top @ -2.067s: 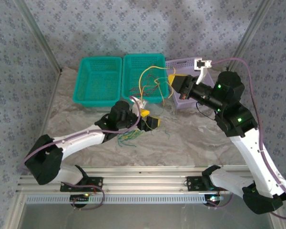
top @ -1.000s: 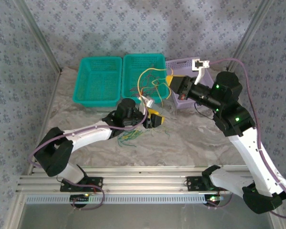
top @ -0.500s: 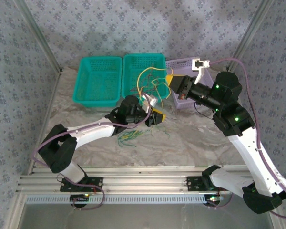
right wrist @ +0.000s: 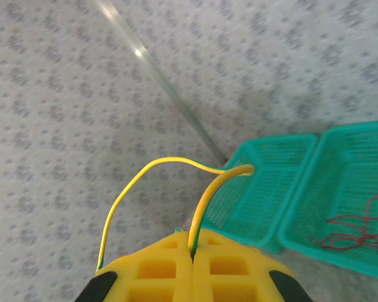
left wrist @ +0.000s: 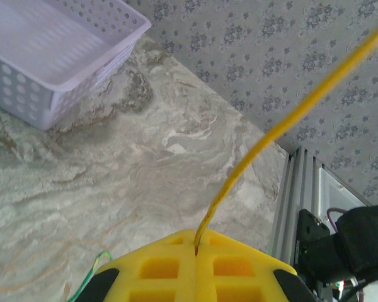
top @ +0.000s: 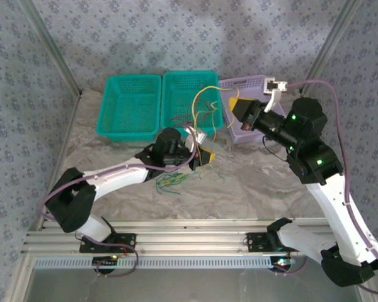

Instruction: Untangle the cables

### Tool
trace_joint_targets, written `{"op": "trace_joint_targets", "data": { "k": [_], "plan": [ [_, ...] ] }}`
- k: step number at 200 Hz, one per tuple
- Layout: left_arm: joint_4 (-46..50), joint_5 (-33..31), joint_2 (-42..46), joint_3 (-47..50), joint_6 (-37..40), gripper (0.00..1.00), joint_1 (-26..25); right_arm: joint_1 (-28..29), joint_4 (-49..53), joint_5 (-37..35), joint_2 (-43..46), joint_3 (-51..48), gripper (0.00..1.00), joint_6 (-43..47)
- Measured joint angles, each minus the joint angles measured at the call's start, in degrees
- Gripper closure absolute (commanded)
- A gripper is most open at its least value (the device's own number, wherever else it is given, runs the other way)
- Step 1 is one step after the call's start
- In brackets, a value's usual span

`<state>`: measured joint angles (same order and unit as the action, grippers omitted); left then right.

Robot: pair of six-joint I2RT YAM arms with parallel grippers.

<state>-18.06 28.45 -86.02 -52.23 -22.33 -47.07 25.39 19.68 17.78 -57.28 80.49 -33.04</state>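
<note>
The cables are thin curly wires. A yellow-green cable (top: 205, 94) arcs above the baskets between my two grippers, with a small tangle (top: 200, 117) hanging under it. My left gripper (top: 205, 153) is shut, and its yellow pads pinch a yellow cable (left wrist: 271, 135) at their tip (left wrist: 195, 242). Raised near the lilac basket, my right gripper (top: 234, 104) is shut on the yellow-green cable (right wrist: 205, 201), which loops up out of its pads (right wrist: 192, 248). A loose green and yellow bunch (top: 170, 182) lies on the table under the left arm.
Two teal baskets (top: 129, 107) (top: 176, 85) stand at the back; red wires (right wrist: 359, 229) lie in the right one. A lilac basket (top: 252, 83) stands beside them, behind the right gripper. A metal frame rail (left wrist: 296, 189) runs along the table's edge.
My left gripper has closed onto the yellow cable and shifted slightly. The right gripper has barely moved, just slightly right, drawing the cable with it.
</note>
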Motion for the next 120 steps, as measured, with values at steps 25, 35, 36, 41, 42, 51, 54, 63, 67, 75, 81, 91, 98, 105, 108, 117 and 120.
{"op": "trace_joint_targets", "data": {
  "k": [25, 35, 36, 41, 42, 51, 54, 63, 67, 75, 81, 91, 98, 105, 108, 117, 120],
  "plan": [
    [0.79, -2.1, 6.67, 5.09, -0.15, 1.0, 0.02, -4.63, 2.12, -5.46, 0.09, -0.31, 1.0, 0.74],
    [1.29, -3.06, 10.03, 7.02, -0.2, 1.0, 0.02, -6.69, 2.58, -7.5, 0.13, -1.03, 1.0, 0.72],
    [1.33, -3.17, 10.25, 7.15, -0.2, 1.0, 0.02, -6.99, 2.67, -7.8, 0.15, -1.16, 1.0, 0.72],
    [1.73, -3.8, 11.96, 7.93, -0.2, 1.0, 0.02, -8.02, 2.84, -8.7, 0.15, -1.73, 1.0, 0.68],
    [1.77, -3.89, 12.2, 8.07, -0.2, 1.0, 0.02, -8.17, 2.86, -8.83, 0.15, -1.81, 1.0, 0.68],
    [2.36, -4.94, 15.17, 9.14, -0.2, 1.0, 0.07, -10.01, 2.99, -10.19, 0.2, -3.15, 1.0, 0.46],
    [2.6, -5.22, 16.09, 9.35, -0.17, 1.0, 0.09, -10.54, 3.08, -10.56, 0.15, -3.56, 1.0, 0.44],
    [3.39, -6.1, 18.6, 9.79, -0.17, 1.0, 0.28, -12.17, 3.32, -11.32, -0.11, -4.79, 1.0, -0.04],
    [3.65, -6.43, 19.63, 9.9, -0.15, 1.0, 0.42, -12.92, 3.48, -11.65, -0.31, -5.35, 1.0, -0.22],
    [4.31, -7.17, 21.66, 10.01, -0.15, 1.0, 0.66, -14.36, 3.65, -11.82, -0.87, -6.23, 1.0, -0.63],
    [4.87, -7.63, 23.02, 10.03, -0.09, 1.0, 0.92, -15.32, 3.74, -11.96, -1.33, -6.78, 1.0, -0.94],
    [5.79, -8.68, 25.09, 10.03, 0.13, 1.0, 1.33, -16.96, 3.72, -11.87, -2.08, -7.76, 1.0, -1.68],
    [6.49, -9.44, 26.43, 10.03, 0.28, 1.0, 1.53, -18.08, 3.69, -11.54, -2.56, -8.41, 1.0, -2.34],
    [7.32, -10.08, 27.67, 10.03, 0.42, 1.0, 1.86, -19.28, 3.67, -11.13, -3.02, -9.05, 1.0, -2.97],
    [7.69, -10.29, 28.2, 10.03, 0.44, 1.0, 2.01, -19.74, 3.63, -11.06, -3.19, -9.27, 1.0, -3.23],
    [8.57, -11.19, 29.51, 10.03, 0.46, 1.0, 2.27, -20.85, 3.54, -10.93, -3.58, -9.84, 1.0, -3.72],
    [8.96, -11.34, 29.94, 10.03, 0.46, 1.0, 2.38, -21.16, 3.52, -10.97, -3.65, -9.99, 1.0, -3.89]
  ]
}}
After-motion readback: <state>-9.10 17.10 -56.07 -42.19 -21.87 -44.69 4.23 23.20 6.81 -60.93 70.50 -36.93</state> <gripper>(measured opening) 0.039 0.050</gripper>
